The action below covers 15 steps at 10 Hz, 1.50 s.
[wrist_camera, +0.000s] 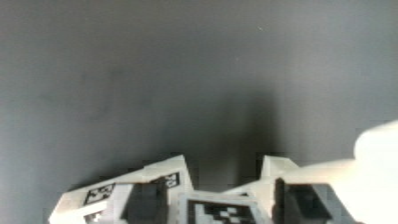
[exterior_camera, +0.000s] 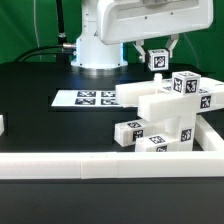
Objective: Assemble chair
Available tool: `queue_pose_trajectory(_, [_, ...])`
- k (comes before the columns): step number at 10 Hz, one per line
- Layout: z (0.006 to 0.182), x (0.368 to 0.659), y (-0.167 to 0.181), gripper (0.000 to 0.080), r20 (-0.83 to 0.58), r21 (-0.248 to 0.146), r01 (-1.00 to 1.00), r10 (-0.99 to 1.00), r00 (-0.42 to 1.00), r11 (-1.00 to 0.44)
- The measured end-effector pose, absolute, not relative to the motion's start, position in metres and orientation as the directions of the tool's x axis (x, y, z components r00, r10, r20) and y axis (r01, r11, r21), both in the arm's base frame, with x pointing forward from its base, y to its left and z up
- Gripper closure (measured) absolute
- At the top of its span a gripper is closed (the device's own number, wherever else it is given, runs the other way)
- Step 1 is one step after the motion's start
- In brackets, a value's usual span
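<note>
A robot lab: a white robot arm (exterior_camera: pixel 100 40) is fixed on a black counter (exterior_camera: pixel 40 120), before a green backdrop (exterior_camera: pixel 30 25), near the marker board (exterior_camera: pixel 85 98).

My own fingers (exterior_camera: pixel 157 50) are partly hidden in the exterior view: a tagged white chair piece (exterior_camera: pixel 158 60) covers the gap between them, so I cannot tell how far they stand apart. From my wrist that piece (wrist_camera: pixel 187 200) is cut off by the picture's edge, its tags blurred past reading. A white blur (wrist_camera: pixel 370 160) runs out of that frame too; what it is I cannot tell. In the exterior view, the chair parts (exterior_camera: pixel 165 115) overlap, hiding their joints, and the border rail (exterior_camera: pixel 110 165) covers their bases. The marker board (exterior_camera: pixel 85 98) is partly hidden behind them.
</note>
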<state>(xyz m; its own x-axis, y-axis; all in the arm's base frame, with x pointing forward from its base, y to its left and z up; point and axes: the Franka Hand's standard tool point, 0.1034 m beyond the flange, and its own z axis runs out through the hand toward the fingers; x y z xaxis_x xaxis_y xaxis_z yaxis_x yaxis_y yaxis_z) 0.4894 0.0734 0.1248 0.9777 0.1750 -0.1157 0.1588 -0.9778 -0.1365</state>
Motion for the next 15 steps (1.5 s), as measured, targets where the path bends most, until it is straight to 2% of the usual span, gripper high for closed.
queue_pose_trajectory(2, [0.125,0.49,0.073,0.0515,-0.115,-0.136,0.16,0.176,0.978,-0.978])
queue_pose_trajectory(4, [0.135,0.505,0.075,0.0515,-0.086,-0.135,0.168,0.181,0.98,-0.976])
queue_pose_trajectory(15, [0.123,0.523,0.068,0.0515,-0.077,-0.132,0.201,0.212,0.974,-0.971])
